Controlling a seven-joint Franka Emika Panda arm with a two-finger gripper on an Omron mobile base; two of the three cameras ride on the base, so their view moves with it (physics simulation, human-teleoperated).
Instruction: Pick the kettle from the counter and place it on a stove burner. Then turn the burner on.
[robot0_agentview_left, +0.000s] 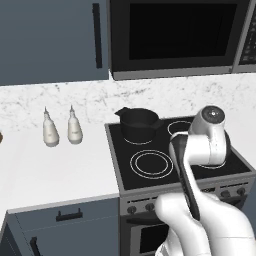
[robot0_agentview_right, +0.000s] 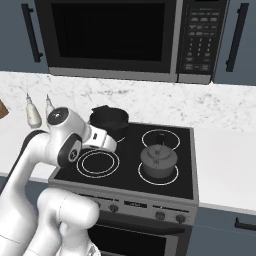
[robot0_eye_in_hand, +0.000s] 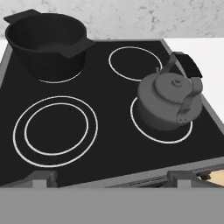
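Note:
The small dark-grey kettle (robot0_eye_in_hand: 168, 103) stands upright on the front right stove burner (robot0_eye_in_hand: 144, 132), a thin white ring on the black glass; it also shows as the kettle (robot0_agentview_right: 158, 161) on that burner (robot0_agentview_right: 144, 178) from the right base. My gripper (robot0_eye_in_hand: 111, 177) is open, with nothing between its fingertips (robot0_eye_in_hand: 41, 177). It hangs above the cooktop's front left, well apart from the kettle. From the right base the gripper (robot0_agentview_right: 107, 144) sits over the front left rings. The white counter (robot0_agentview_left: 50, 165) lies left of the stove, and more counter (robot0_agentview_right: 225, 170) lies right of it.
A wider dark pot (robot0_eye_in_hand: 46, 41) with two side handles occupies the back left burner. The front left double-ring burner (robot0_eye_in_hand: 54, 130) and back right ring (robot0_eye_in_hand: 135, 63) are bare. Two white bottles (robot0_agentview_left: 50, 131) stand on the left counter. Stove knobs (robot0_agentview_right: 160, 215) line the front panel. A microwave (robot0_agentview_right: 110, 35) hangs above.

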